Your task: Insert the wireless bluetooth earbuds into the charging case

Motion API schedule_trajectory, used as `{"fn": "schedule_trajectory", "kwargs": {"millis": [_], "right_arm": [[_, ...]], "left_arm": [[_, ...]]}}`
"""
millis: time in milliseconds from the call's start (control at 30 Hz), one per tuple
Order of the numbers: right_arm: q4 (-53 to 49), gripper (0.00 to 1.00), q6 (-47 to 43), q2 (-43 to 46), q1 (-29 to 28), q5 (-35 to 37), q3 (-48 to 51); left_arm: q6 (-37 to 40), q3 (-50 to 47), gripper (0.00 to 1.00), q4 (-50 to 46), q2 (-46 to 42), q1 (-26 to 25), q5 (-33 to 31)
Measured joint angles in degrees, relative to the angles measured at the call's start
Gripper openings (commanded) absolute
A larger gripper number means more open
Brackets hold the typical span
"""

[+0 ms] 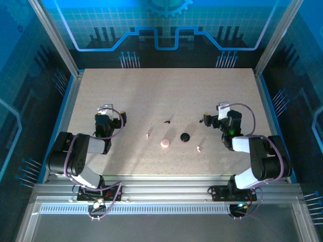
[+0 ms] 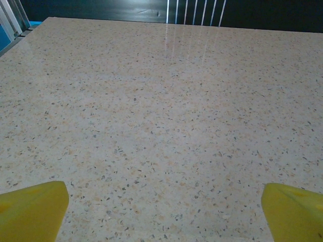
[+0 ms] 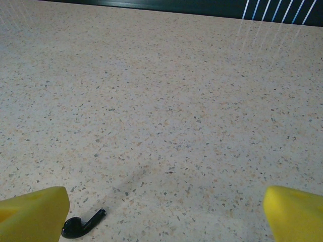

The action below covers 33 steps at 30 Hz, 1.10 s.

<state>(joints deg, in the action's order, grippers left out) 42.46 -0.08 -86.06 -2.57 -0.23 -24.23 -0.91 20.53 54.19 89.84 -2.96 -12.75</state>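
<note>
Listing from overhead: charging case (image 1: 165, 143) at centre of table (image 1: 151, 91); one of the wireless bluetooth earbuds (image 1: 148, 135) to its upper left, the other earbud (image 1: 199, 148) to its lower right, black disc (image 1: 185, 136) between. Left pincer (image 1: 108, 114) and right pincer (image 1: 223, 115) sit well apart from these.
Left wrist: yellow fingers (image 2: 30, 209) spread wide over speckled table.
Right wrist: fingers spread wide, black earbud (image 3: 81, 225) just beside the lower-left one.

A small round pale-pink charging case (image 1: 165, 143) lies flat. One tiny pinkish-white curved earbud (image 1: 148, 135) lies near its left, and a second earbud (image 1: 199, 148) near its right.
</note>
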Motion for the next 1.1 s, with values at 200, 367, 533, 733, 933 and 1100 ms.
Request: {"fn": "schedule_trajectory", "kwargs": {"millis": [200, 367, 533, 733, 933, 1100], "right_arm": [[0.0, 1.0, 0.0, 0.0, 0.0, 0.0, 0.0], [0.0, 1.0, 0.0, 0.0, 0.0, 0.0, 0.0], [0.0, 1.0, 0.0, 0.0, 0.0, 0.0, 0.0], [0.0, 1.0, 0.0, 0.0, 0.0, -0.1, 0.0], [-1.4, 1.0, 0.0, 0.1, 0.0, -0.2, -0.6], [-21.7, 1.0, 1.8, 3.1, 0.0, 1.3, -11.7]], "left_arm": [[0.0, 0.0, 0.99, -0.6, 0.0, 1.2, 2.1], [0.0, 0.0, 0.99, -1.0, 0.0, 1.3, 2.6], [0.0, 0.0, 0.99, -1.3, 0.0, 1.3, 2.6], [0.0, 0.0, 0.99, -1.3, 0.0, 1.3, 2.6], [0.0, 0.2, 0.99, -2.6, -0.8, 1.2, 2.4], [1.1, 4.7, 0.99, -14.1, -8.4, -0.7, 0.8]]}}
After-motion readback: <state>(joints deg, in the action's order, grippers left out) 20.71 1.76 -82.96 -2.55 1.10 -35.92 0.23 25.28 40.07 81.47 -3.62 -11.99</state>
